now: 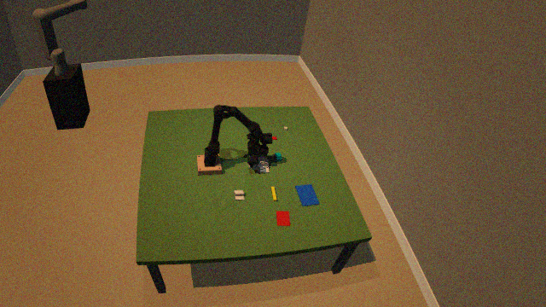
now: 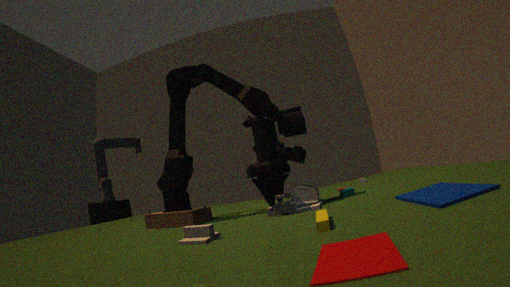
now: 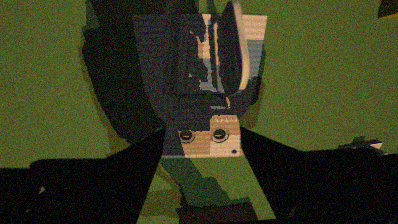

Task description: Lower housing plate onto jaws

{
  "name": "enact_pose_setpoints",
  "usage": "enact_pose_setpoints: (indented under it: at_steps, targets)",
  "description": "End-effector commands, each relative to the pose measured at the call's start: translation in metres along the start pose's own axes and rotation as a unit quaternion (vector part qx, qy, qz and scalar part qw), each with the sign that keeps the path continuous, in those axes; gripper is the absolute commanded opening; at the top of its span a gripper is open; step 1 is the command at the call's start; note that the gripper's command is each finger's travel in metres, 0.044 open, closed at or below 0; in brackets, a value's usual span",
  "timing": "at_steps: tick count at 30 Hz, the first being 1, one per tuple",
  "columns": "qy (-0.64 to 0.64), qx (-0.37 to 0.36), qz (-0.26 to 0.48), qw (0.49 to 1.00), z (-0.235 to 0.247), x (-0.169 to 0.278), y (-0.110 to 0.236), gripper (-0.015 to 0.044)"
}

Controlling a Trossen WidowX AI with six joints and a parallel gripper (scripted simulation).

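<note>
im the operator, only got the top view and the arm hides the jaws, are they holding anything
Observer: Yes, the wrist view shows the housing plate between the jaws.

Operator: ok and how low are they

Observer: Low: in the exterior view, their tips are down near the green table top.

Operator: can you see its holes

Observer: Two round holes show side by side in the wrist view; I can't tell if the plate is fully seated.
</note>
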State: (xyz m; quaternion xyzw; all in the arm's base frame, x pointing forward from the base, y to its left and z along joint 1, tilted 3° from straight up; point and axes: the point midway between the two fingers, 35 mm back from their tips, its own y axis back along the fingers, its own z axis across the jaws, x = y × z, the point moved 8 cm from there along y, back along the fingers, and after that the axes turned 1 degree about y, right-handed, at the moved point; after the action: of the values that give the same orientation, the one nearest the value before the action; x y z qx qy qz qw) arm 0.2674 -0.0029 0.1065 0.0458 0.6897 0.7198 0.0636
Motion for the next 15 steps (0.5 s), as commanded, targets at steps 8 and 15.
enact_pose_setpoints:
  at_steps: [8, 15]
  targets:
    - [-0.002, -0.003, -0.001, 1.0, 0.0005, -0.0002, -0.0017, 0.0351]
    - [-0.002, -0.003, -0.001, 1.0, 0.0005, -0.0001, -0.003, 0.0351]
